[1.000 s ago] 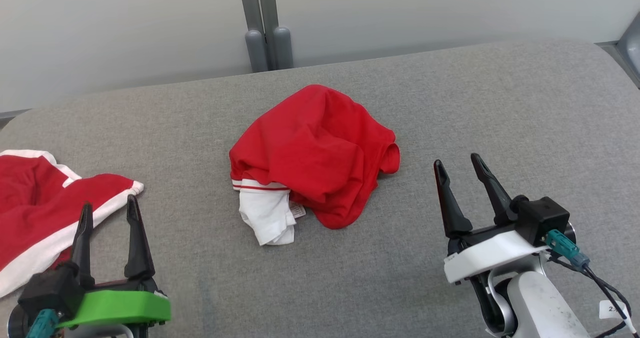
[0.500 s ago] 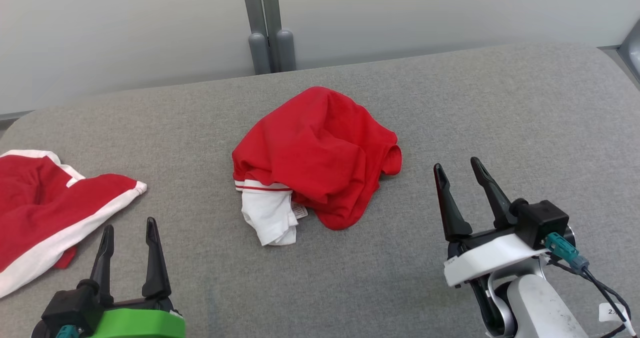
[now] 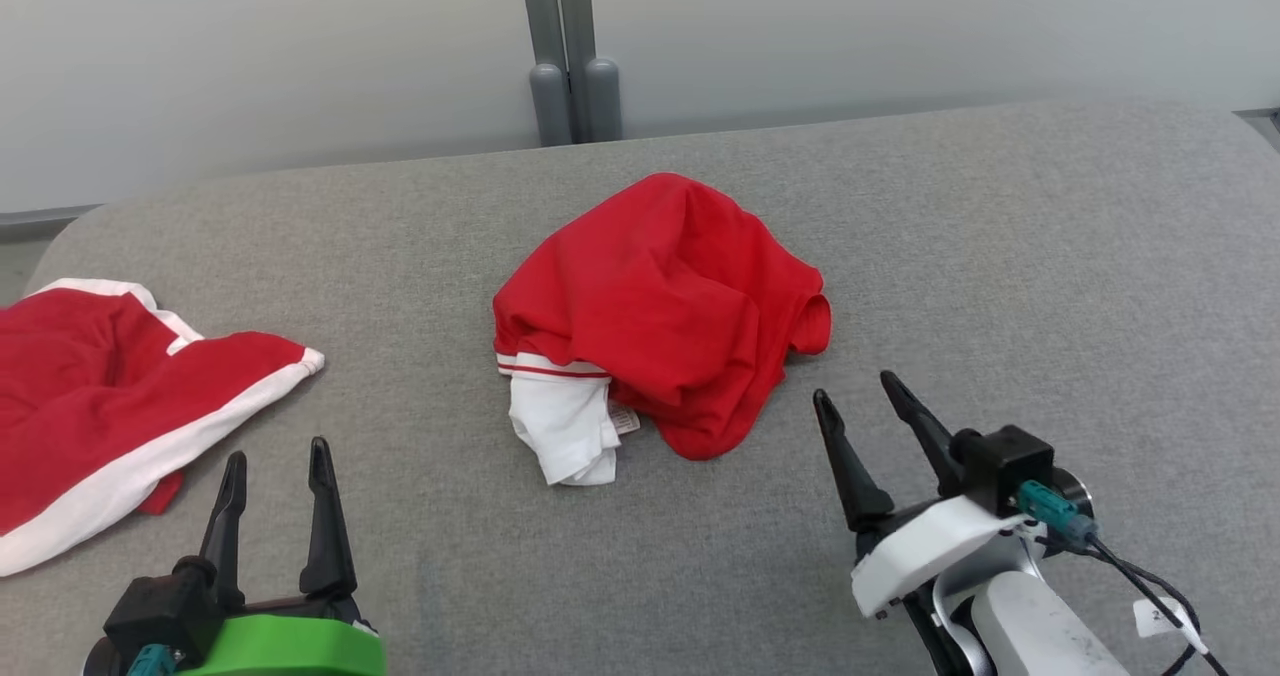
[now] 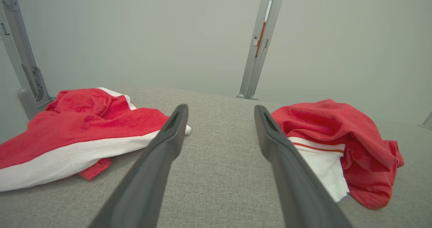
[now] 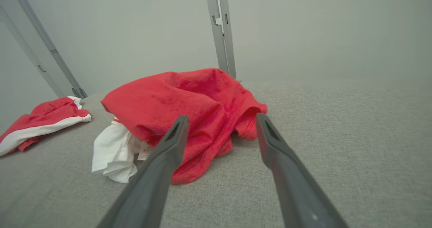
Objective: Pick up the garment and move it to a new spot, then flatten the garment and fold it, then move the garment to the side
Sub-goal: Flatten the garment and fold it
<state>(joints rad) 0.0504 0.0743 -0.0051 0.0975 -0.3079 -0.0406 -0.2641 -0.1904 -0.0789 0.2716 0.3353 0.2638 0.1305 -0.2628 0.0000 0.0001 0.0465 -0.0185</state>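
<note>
The garment [image 3: 660, 306] is a crumpled red heap with a white, red-striped part sticking out at its near left, lying mid-table. It also shows as the garment [image 4: 337, 130] and the garment [image 5: 175, 100] in the wrist views. My right gripper [image 3: 855, 386] stands open just off its near right side, fingers pointing at it, nothing between them; its own view has the gripper [image 5: 221, 116] close before the cloth. My left gripper [image 3: 278, 451] is open and empty at the near left, and the left wrist view has that gripper [image 4: 220, 107] over bare cloth surface.
A second red garment with a white band [image 3: 100, 386] lies at the table's left edge, left of my left gripper. The grey fabric-covered table [image 3: 1000, 236] has free room on the right. A grey post [image 3: 570, 56] stands behind the far edge against a pale wall.
The head camera has turned a little, shifting the picture rightward. My left gripper drew back and right, off the left garment. My right gripper moved left and nearer, closer to the garment's near right.
</note>
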